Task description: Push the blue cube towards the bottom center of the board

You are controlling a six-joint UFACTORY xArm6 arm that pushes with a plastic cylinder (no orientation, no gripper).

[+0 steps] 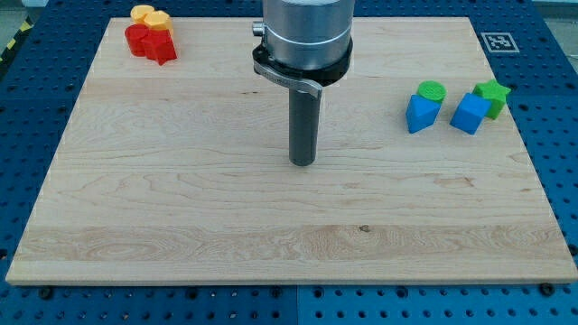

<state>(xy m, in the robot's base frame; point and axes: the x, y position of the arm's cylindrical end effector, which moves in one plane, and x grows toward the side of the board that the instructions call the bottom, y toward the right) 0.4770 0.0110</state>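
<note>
The blue cube (pixel 470 114) sits at the view's right on the wooden board (pixel 181 208), touching a green star block (pixel 494 94) behind it. A second blue block (pixel 420 114), wedge-like in shape, lies just to its left with a green cylinder (pixel 432 90) behind it. My tip (pixel 302 163) rests near the board's middle, well to the left of the blue blocks and apart from every block.
At the view's top left stand red blocks (pixel 150 42) with yellow blocks (pixel 149 15) behind them. A black-and-white marker (pixel 498 41) is just outside the board's top right corner. The blue perforated table (pixel 560 135) surrounds the board.
</note>
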